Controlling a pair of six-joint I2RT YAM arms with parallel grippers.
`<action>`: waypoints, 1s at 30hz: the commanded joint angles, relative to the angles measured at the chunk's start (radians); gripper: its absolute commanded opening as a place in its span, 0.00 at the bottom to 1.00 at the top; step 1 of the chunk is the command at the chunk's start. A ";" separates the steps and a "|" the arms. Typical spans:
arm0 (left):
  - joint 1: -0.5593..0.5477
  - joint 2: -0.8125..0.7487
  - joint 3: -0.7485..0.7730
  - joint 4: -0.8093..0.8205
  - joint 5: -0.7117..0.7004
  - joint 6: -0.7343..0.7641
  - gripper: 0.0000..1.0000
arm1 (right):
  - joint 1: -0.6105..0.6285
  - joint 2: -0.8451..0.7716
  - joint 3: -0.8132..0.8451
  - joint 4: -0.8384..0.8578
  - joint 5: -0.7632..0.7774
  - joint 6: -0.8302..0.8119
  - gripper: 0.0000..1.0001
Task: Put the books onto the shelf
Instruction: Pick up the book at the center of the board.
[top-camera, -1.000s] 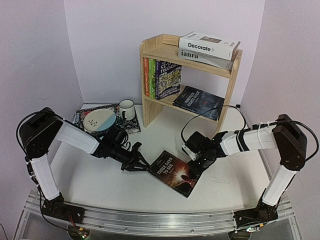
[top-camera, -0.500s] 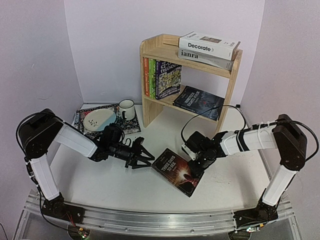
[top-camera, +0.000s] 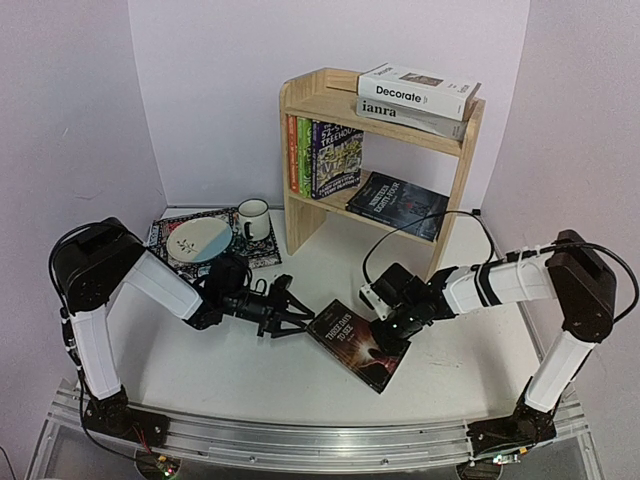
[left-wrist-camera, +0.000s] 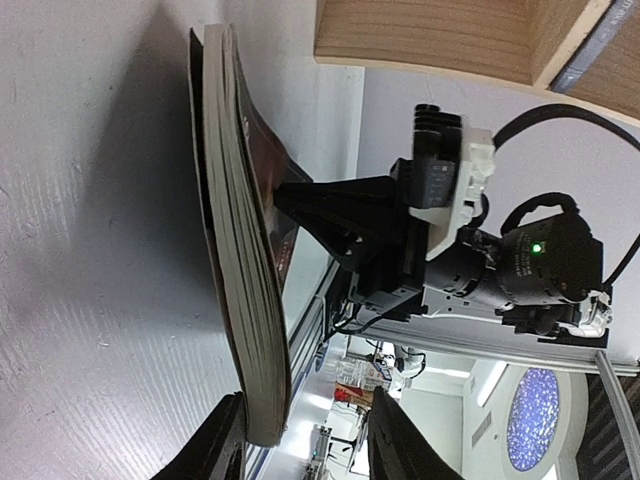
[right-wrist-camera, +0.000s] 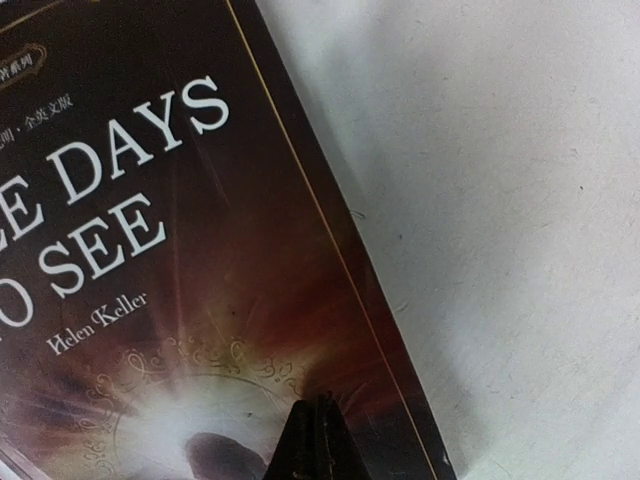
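The black book "Three Days to See" (top-camera: 358, 346) lies on the table in front of the shelf (top-camera: 300, 105). My right gripper (top-camera: 394, 331) is shut, its tip pressing down on the cover (right-wrist-camera: 150, 250). My left gripper (top-camera: 292, 314) is open at the book's left corner. In the left wrist view the page edge (left-wrist-camera: 240, 260) runs between the fingers (left-wrist-camera: 224, 445), close to one of them and clear of the other. "Decorate" (top-camera: 415, 87) and "ianra" (top-camera: 408, 116) lie stacked on the top tier. The Treehouse paperbacks (top-camera: 325, 156) stand on the lower tier beside the flat "Nineteen Eighty-Four" (top-camera: 400, 204).
A patterned placemat (top-camera: 262, 252) at the back left carries a plate (top-camera: 197, 240) and a white mug (top-camera: 253, 218), just behind my left arm. Purple walls close in the table on the left, right and back.
My left gripper has opened and moved right, bringing its fingers around the book's left corner. My right gripper has stayed shut on the cover.
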 joint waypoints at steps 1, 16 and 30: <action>-0.017 0.048 -0.007 0.090 -0.012 0.022 0.41 | 0.014 0.003 -0.043 -0.036 -0.053 0.027 0.00; -0.001 0.089 -0.021 0.090 -0.012 0.049 0.35 | 0.015 -0.128 0.007 -0.209 0.170 -0.058 0.29; 0.001 0.084 -0.032 0.090 -0.006 0.055 0.34 | 0.070 -0.244 0.045 -0.295 0.301 -0.083 0.67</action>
